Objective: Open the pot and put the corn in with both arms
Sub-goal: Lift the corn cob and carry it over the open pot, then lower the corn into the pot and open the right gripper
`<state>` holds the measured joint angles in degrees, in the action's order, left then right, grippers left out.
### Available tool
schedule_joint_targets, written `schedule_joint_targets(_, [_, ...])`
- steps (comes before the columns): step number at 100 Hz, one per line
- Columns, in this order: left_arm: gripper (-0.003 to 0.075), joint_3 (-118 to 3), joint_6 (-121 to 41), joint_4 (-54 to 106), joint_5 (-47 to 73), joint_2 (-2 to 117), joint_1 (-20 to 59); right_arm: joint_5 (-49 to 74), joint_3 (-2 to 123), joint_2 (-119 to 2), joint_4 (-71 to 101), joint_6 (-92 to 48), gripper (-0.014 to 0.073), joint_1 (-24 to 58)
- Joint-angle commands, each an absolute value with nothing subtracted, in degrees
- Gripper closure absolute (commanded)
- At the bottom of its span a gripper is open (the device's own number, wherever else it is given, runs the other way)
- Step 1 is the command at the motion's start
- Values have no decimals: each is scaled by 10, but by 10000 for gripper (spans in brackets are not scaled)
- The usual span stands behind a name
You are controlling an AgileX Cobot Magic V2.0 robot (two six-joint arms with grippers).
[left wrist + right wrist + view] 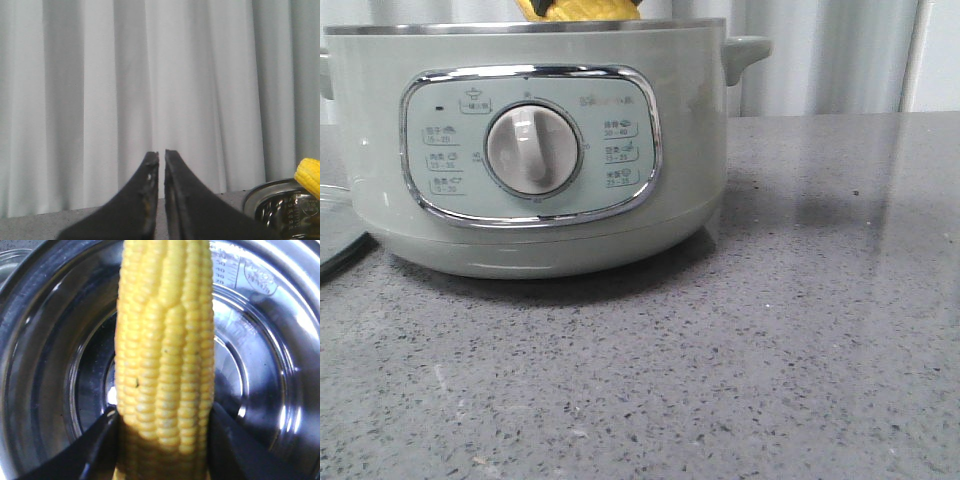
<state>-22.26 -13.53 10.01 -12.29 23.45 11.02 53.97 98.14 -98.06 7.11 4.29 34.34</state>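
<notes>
The pale green pot (535, 150) stands close in the front view, its lid off and its steel rim bare. The yellow corn (162, 355) is clamped between my right gripper's (164, 415) black fingers, directly over the pot's shiny steel bowl (260, 390). A bit of the corn (578, 9) pokes above the rim in the front view. In the left wrist view my left gripper (161, 155) is shut on nothing, raised beside the pot's rim (272, 192), with the corn (310, 175) at the frame's edge.
A glass lid edge (330, 200) and a dark cord (345, 255) lie left of the pot. Grey speckled countertop (770, 340) stretches in front and to the right. A white curtain (150, 75) hangs behind.
</notes>
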Motion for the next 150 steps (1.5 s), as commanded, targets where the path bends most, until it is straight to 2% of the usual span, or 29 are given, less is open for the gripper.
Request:
schedule_joint_targets(1, [741, -243, -133, 99, -168, 237, 114, 513, 1003, -954, 75, 39, 333, 344])
schedule_joint_targets(57, [741, -243, -133, 99, -168, 237, 114, 513, 1003, -954, 75, 39, 330, 344])
schedule_joint_targets(80, [741, -243, -133, 99, -168, 237, 114, 514, 1003, -954, 75, 39, 214, 344])
schedule_joint_targets(150, [741, -243, -133, 99, -168, 237, 114, 533, 1003, -927, 55, 39, 223, 344])
